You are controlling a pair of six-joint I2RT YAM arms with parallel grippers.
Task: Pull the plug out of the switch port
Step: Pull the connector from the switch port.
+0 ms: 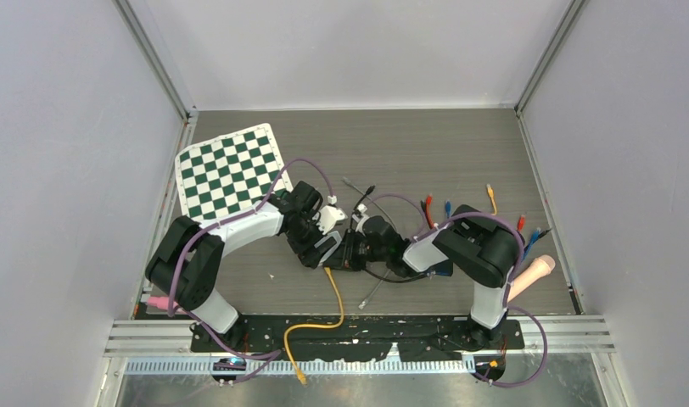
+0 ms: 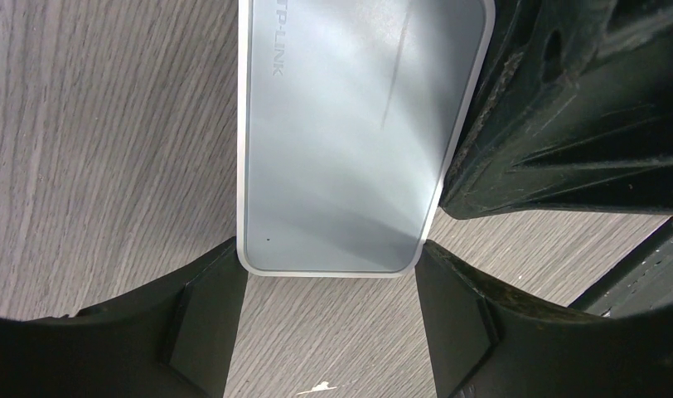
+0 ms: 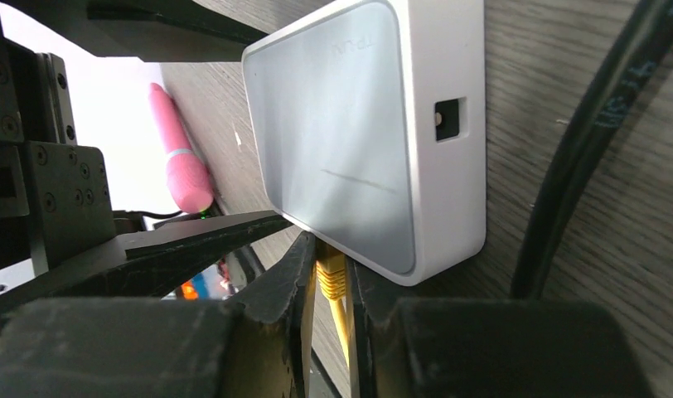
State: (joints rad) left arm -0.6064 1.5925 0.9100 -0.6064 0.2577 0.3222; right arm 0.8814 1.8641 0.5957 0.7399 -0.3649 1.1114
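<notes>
The right gripper point(image 3: 328, 308) is closed on the yellow plug point(image 3: 331, 278), whose long axis runs straight back between the fingers from the switch point(image 3: 341, 141) edge ahead. The left gripper point(image 2: 329, 253) clamps one end of the switch between its fingertips. Only the right wrist view shows the plug.

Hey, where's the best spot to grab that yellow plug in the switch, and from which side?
Pinch the plug by its two sides, right at the switch edge, coming in along the cable. It sticks straight out of that edge, so a straight pull back should free it.
</notes>
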